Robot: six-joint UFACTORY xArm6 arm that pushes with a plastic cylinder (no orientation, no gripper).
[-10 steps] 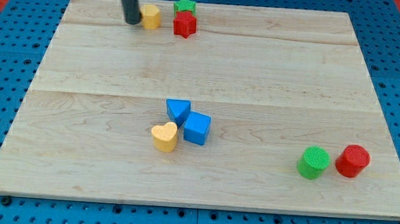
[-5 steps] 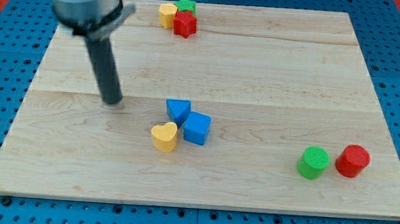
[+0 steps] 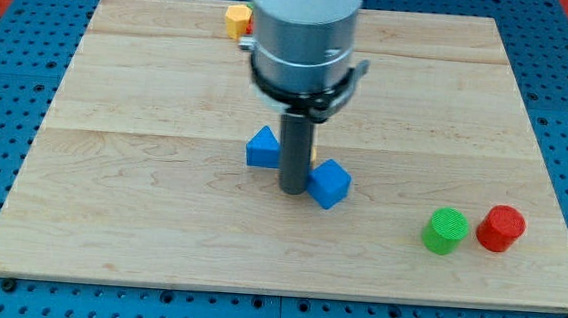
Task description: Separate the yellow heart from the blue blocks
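Note:
My tip (image 3: 292,190) rests on the board between the two blue blocks. The blue triangle (image 3: 262,147) lies just left of the rod. The blue cube (image 3: 329,183) lies just right of the tip and seems to touch it. The two blue blocks stand apart, with the rod in the gap. The yellow heart is almost wholly hidden behind the rod. Only a thin yellow sliver (image 3: 313,162) shows at the rod's right edge, above the cube.
A yellow block (image 3: 237,19) sits at the board's top edge, partly behind the arm. A green cylinder (image 3: 446,232) and a red cylinder (image 3: 501,228) stand side by side at the lower right. The arm's body hides the top middle of the board.
The rod swept from the left of the board into the cluster. The blue cube slid right, the blue triangle shifted slightly up, and the yellow heart moved out of its old spot to behind the rod.

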